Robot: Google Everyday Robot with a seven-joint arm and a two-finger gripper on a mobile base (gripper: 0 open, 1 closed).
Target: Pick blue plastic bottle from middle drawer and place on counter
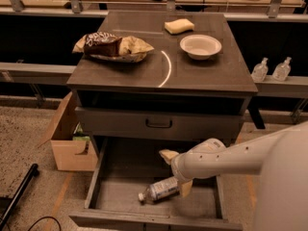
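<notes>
The blue plastic bottle (161, 189), clear with a white cap and a pale label, lies on its side on the floor of the open middle drawer (122, 170), cap pointing left. My gripper (176, 173) is down in the drawer at the bottle's right end. Its tan fingers (168, 155) are spread apart, one behind the bottle's base and one in front of it. The bottle rests on the drawer floor. The counter (202, 78) is the dark grey cabinet top with a curved pale streak.
On the counter lie a chip bag (113, 47), a yellow sponge (179, 26) and a white bowl (200, 46). A closed drawer with a black handle (159, 124) sits above the open one. A cardboard box (72, 138) stands at the left. Two pump bottles (272, 70) stand at the right.
</notes>
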